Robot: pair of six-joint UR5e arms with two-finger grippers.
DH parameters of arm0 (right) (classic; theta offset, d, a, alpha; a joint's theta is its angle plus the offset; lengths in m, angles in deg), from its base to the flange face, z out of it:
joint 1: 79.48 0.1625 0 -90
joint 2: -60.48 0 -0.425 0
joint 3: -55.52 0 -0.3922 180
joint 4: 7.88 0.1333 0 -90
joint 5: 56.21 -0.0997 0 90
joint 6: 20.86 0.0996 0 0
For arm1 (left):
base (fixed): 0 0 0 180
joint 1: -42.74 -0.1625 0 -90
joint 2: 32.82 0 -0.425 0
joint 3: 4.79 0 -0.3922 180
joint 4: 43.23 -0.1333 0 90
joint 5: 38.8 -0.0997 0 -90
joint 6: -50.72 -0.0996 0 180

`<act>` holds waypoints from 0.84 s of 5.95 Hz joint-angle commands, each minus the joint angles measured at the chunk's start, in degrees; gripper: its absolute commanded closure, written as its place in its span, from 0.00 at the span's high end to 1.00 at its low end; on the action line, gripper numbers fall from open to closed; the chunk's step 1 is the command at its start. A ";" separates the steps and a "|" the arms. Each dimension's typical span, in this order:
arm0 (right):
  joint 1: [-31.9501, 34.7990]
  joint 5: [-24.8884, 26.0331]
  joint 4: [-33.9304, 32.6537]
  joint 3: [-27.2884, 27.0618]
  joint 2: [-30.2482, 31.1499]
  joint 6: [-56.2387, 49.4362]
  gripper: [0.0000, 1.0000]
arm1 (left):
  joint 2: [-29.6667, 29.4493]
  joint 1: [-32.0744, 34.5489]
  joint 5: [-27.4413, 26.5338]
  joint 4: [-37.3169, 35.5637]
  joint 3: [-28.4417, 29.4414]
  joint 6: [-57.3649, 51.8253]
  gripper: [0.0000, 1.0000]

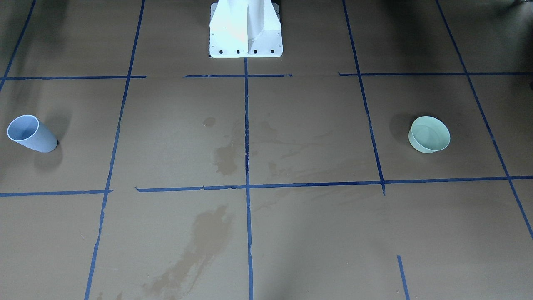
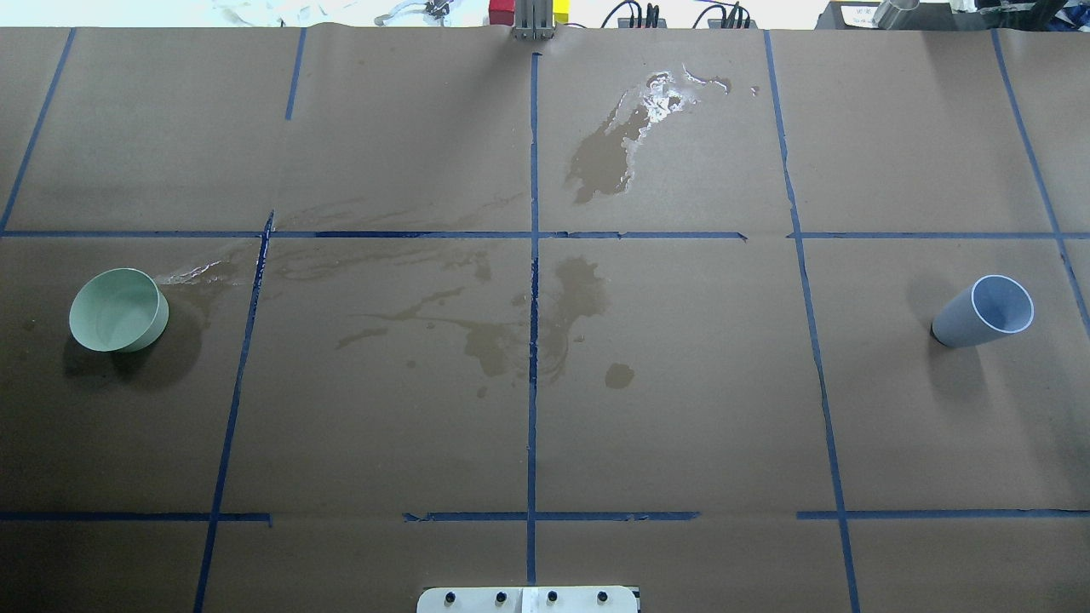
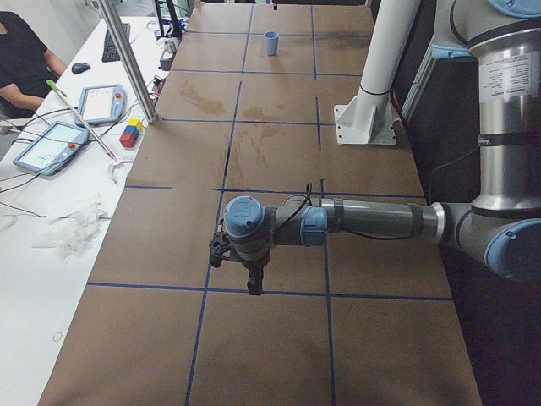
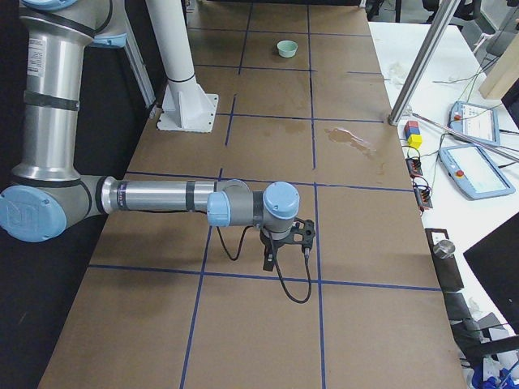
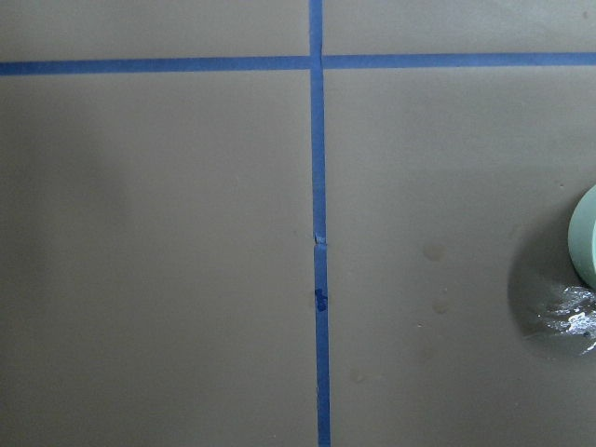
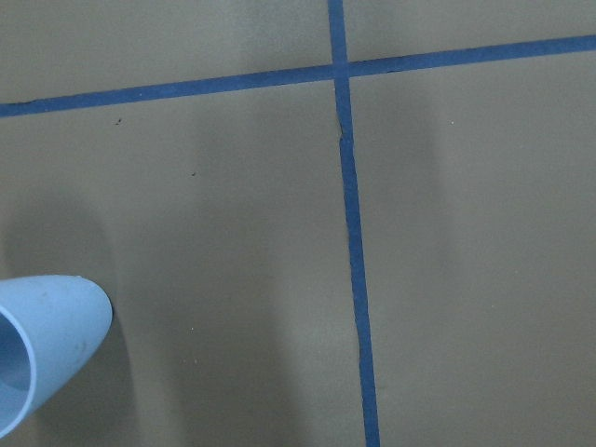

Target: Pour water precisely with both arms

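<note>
A pale green bowl [image 2: 117, 310] stands on the brown paper at the table's left end, also seen in the front view [image 1: 429, 134] and at the edge of the left wrist view [image 5: 587, 237]. A light blue cup [image 2: 983, 311] stands at the right end [image 1: 31, 133], its rim in the right wrist view [image 6: 42, 354]. Spilled water [image 2: 664, 94] glints at the far centre, and a wet patch [image 5: 563, 317] lies beside the bowl. My left gripper [image 3: 252, 283] and right gripper [image 4: 269, 261] point down over bare paper, away from both vessels; I cannot tell whether either is open or shut.
The white pedestal [image 1: 245, 29] stands at the robot's edge of the table. Dark stains [image 2: 545, 323] blotch the middle. Blue tape lines grid the paper. A metal pole [image 3: 127, 59], tablets [image 3: 51, 145] and a seated person [image 3: 21, 51] are on the operators' side.
</note>
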 commanded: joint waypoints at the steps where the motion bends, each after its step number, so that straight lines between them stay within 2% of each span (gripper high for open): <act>1: 0.00 0.00 0.07 0.05 0.33 0.00 1.00 | -0.18 -0.17 -1.32 -0.42 -0.45 0.20 1.00; 5: 0.00 -0.01 0.16 -0.39 0.07 0.26 1.00 | 0.08 -0.18 -0.72 0.28 -0.45 0.20 1.00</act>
